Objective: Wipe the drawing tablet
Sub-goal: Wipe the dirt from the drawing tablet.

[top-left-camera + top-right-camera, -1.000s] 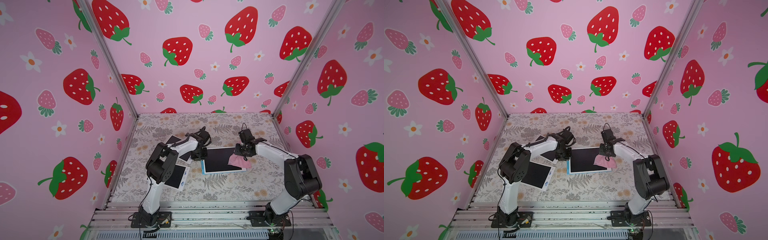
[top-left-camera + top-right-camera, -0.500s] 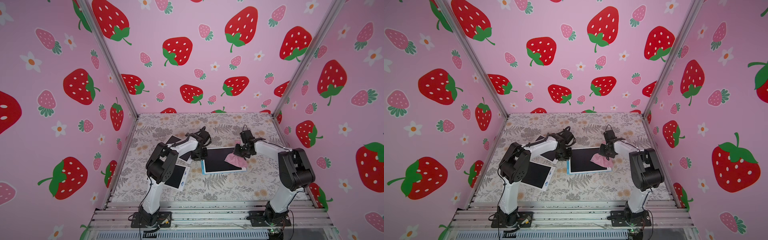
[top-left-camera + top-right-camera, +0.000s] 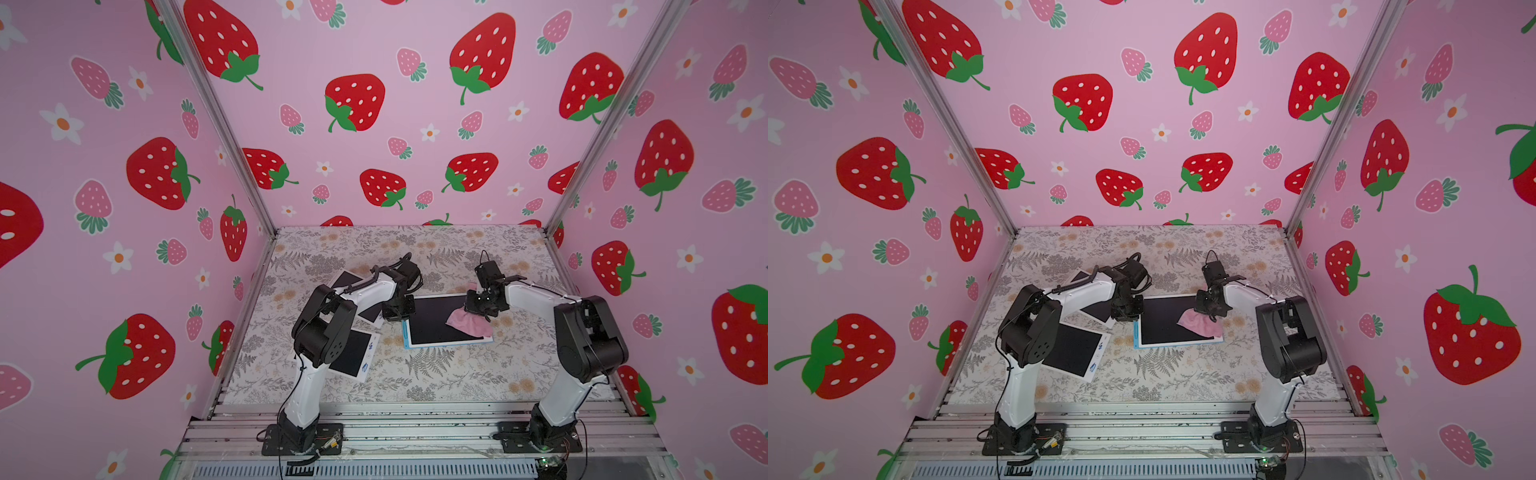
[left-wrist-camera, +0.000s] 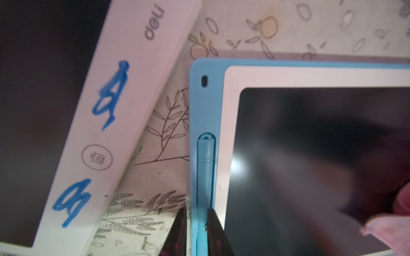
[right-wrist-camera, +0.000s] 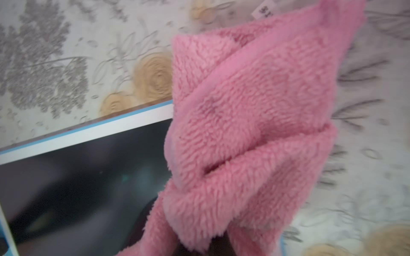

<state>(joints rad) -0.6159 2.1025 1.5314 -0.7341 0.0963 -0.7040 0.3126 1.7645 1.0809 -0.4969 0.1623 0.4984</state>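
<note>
The blue-edged drawing tablet [image 3: 432, 322] lies mid-bench. Only the left wrist view shows the left hand [image 4: 196, 230] pinching its stylus-side rim, beside a scribbled white tablet [image 4: 106, 124]. The right hand [image 3: 478, 309] is clamped on the pink cloth [image 5: 255, 133], draped over the tablet's corner.

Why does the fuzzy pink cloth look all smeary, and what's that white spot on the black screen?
Right wrist view: pink cloth fills the middle of the picture, too close, soft and smeared. Left wrist view: the spot is light glare on the blue tablet screen.
</note>
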